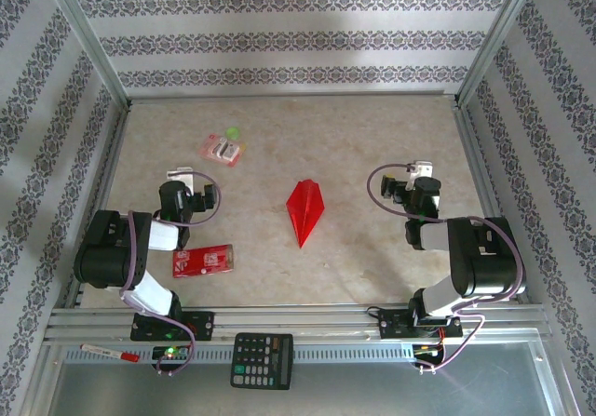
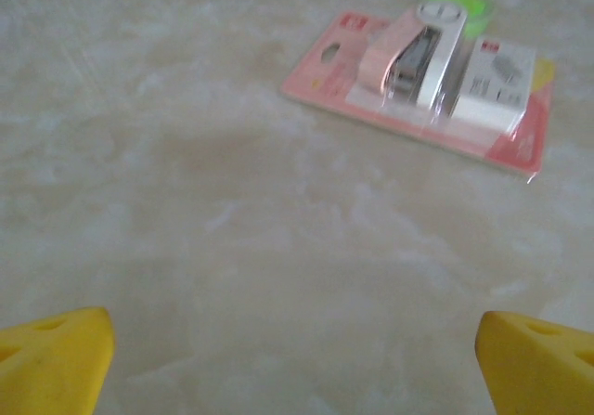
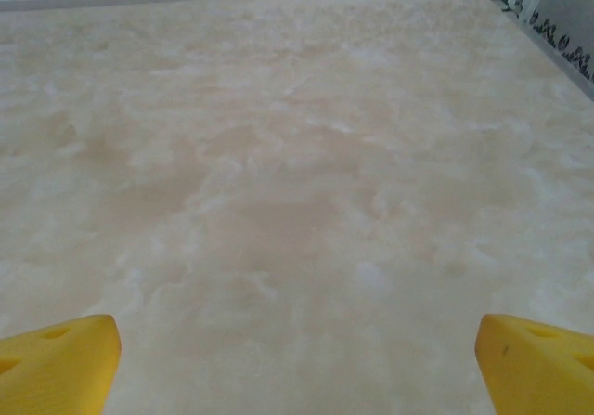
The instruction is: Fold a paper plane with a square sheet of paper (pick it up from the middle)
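The red paper lies folded as a narrow pointed dart with a centre crease, the paper plane (image 1: 305, 209). It rests flat in the middle of the table with its tip toward the near edge, and nothing touches it. My left gripper (image 1: 185, 178) hangs well to its left, open, its yellow fingertips (image 2: 56, 359) wide apart over bare tabletop. On the other side, my right gripper (image 1: 416, 170) is also open, with yellow fingertips (image 3: 60, 364) spread over bare table. No flat square sheet is in view; the red paper is in its folded form.
A pink blister pack holding a stapler (image 1: 224, 146) (image 2: 422, 76) lies ahead of the left gripper, a green item (image 1: 233, 134) behind it. A red packet with white print (image 1: 203, 261) sits by the left arm. A calculator (image 1: 262, 360) and a marker (image 1: 110, 352) lie on the front rail.
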